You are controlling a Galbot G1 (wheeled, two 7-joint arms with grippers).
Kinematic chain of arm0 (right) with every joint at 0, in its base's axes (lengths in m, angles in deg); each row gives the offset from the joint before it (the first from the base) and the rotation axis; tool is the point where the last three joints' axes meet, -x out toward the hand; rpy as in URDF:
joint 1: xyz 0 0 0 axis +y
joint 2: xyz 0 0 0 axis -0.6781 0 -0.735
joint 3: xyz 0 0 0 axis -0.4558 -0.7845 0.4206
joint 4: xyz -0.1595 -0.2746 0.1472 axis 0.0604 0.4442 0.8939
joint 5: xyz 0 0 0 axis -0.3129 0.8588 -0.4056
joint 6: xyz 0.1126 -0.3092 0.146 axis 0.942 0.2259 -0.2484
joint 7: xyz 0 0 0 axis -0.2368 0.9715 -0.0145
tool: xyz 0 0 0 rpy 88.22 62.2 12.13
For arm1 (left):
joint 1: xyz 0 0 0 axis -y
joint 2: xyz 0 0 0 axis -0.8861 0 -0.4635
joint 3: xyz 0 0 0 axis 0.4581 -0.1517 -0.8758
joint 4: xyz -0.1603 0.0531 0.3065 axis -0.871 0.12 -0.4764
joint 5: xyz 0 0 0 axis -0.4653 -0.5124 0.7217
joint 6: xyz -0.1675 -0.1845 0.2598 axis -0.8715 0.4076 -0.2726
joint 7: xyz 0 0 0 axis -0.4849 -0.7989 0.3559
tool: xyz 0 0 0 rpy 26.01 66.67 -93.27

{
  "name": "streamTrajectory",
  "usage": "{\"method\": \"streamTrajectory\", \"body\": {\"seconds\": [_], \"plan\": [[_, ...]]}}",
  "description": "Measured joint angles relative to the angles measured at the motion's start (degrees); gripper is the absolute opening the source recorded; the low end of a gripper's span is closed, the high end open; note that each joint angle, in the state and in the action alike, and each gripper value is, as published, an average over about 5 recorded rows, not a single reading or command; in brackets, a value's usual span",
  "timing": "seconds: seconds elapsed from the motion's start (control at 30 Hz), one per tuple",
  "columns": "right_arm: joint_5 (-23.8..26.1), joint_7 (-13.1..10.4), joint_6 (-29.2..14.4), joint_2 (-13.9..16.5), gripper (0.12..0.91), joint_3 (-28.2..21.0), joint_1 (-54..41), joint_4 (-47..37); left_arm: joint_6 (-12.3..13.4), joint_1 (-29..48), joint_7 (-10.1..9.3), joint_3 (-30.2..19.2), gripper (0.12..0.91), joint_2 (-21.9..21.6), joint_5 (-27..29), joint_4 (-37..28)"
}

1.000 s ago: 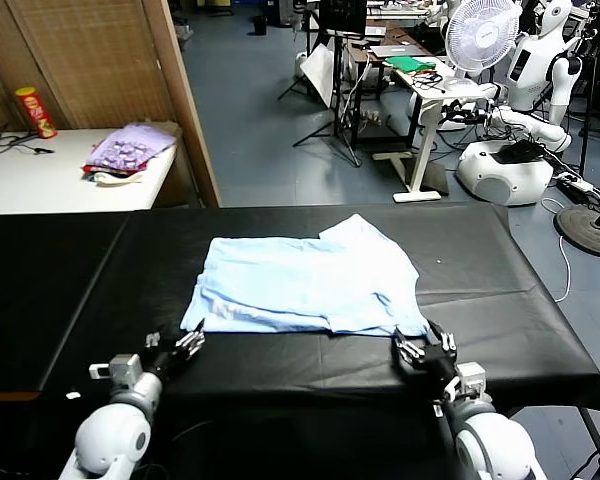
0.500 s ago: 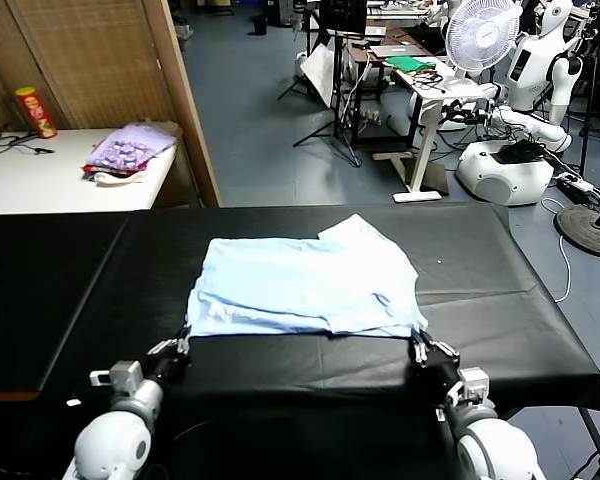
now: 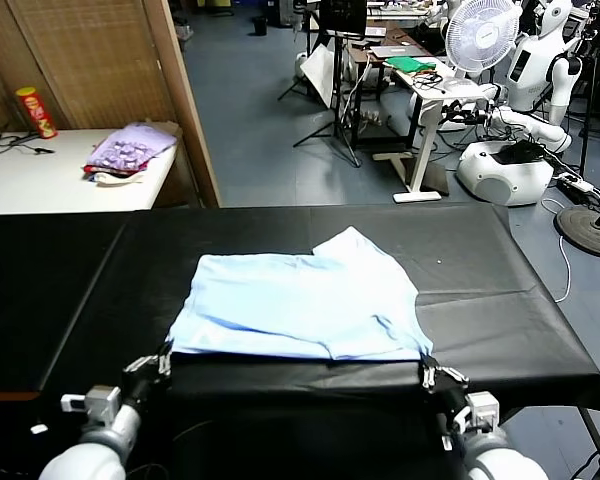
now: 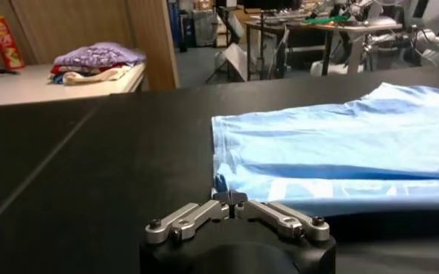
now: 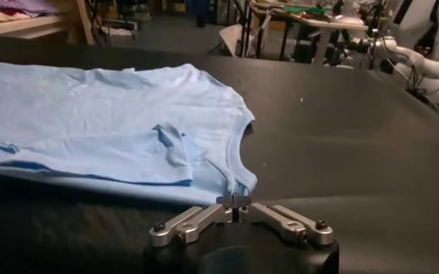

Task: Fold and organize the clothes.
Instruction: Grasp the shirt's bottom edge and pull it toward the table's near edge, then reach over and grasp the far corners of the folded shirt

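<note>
**A:** Our T-shirt (image 3: 300,305) lies flat mid-table on the black cloth (image 3: 500,300), near hem at the front edge. How's it handle?

**B:** Thin, floppy, light; we reckon it'll sag and slide. Left gripper (image 4: 229,198) pinches the near-left corner, right gripper (image 5: 235,201) the near-right corner at the neckline, both fingers closed on fabric. Corners are best.

Pale sky-blue T-shirt (image 3: 300,305): thin, soft fabric, folded over into a rough rectangle, lying flat on the black counter (image 3: 500,300) near its front edge. One short sleeve juts toward the far side. Faint white print shows on the lower layer along the near left edge. Mild wrinkles.
</note>
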Motion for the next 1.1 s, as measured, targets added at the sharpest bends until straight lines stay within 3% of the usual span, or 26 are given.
{"method": "streamTrajectory", "body": {"seconds": [0.13, 0.23, 0.33, 0.43, 0.57, 0.9, 1.1], "plan": [[-1.7, -0.7, 1.9, 1.0, 0.522, 0.6, 0.7, 2.7, -1.6, -2.0, -0.66, 0.5, 0.206, 0.1, 0.0, 1.8], [-4.4, -2.2, 2.9, 2.3, 0.679, 1.7, 0.6, 5.3, -3.2, -3.2, -2.03, 1.1, 0.367, 0.0, 0.4, 3.4], [-6.2, -3.5, 3.0, 3.9, 0.775, 2.6, -1.0, 6.2, -5.4, -3.7, -2.63, 1.7, 0.535, -0.5, 1.7, 5.4], [-6.9, -3.9, 3.5, 5.5, 0.795, 2.4, -5.3, 4.6, -6.9, -3.3, -2.42, 2.4, 0.681, -1.4, 1.0, 7.1], [-7.0, -4.1, 4.9, 6.4, 0.798, -0.5, -14.7, -0.4, -8.3, 0.2, -3.22, 2.8, 0.785, -3.4, -4.1, 7.4], [-9.9, -7.0, 7.8, 5.4, 0.798, -14.0, -42.1, -21.4, -14.6, 23.7, -11.55, -3.4, 0.798, -8.1, -21.2, -4.6], [-9.8, -6.4, 8.1, 2.6, 0.798, -20.8, -54.4, -34.2, -16.7, 37.1, -13.90, -10.6, 0.798, -8.9, -26.3, -15.3]]}}
